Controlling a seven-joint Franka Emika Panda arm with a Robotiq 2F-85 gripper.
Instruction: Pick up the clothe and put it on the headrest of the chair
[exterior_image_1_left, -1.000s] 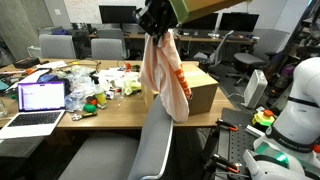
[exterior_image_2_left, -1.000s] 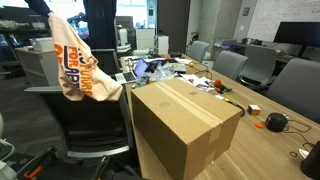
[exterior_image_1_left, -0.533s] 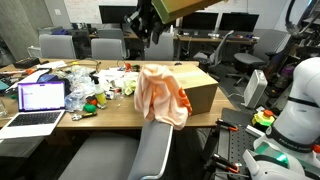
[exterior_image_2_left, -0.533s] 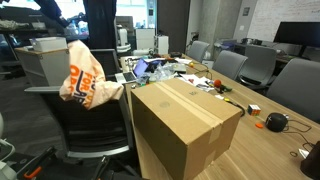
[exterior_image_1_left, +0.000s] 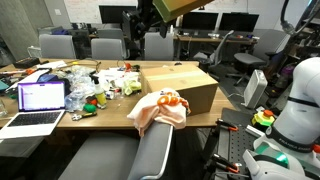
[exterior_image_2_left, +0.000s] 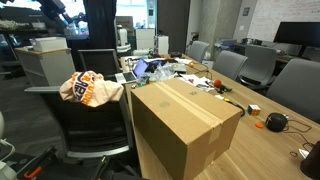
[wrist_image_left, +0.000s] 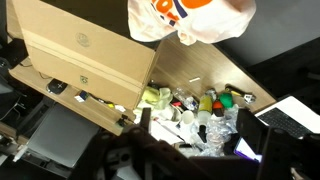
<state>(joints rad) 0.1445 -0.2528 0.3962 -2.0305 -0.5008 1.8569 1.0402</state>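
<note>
Peach clothe now drapes the headrest (at the table edge); we see the gripper spread, lifted away, blurred.

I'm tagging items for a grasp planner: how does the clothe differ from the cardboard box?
The clothe is limp and crumpled, draped over the top of the chair back; the cardboard box is rigid and square-edged, standing on the table. The clothe is pale peach-pink with orange-red patches; the cardboard box is plain brown. The cardboard box is clearly bulkier than the clothe. Both are warm-toned.
</note>
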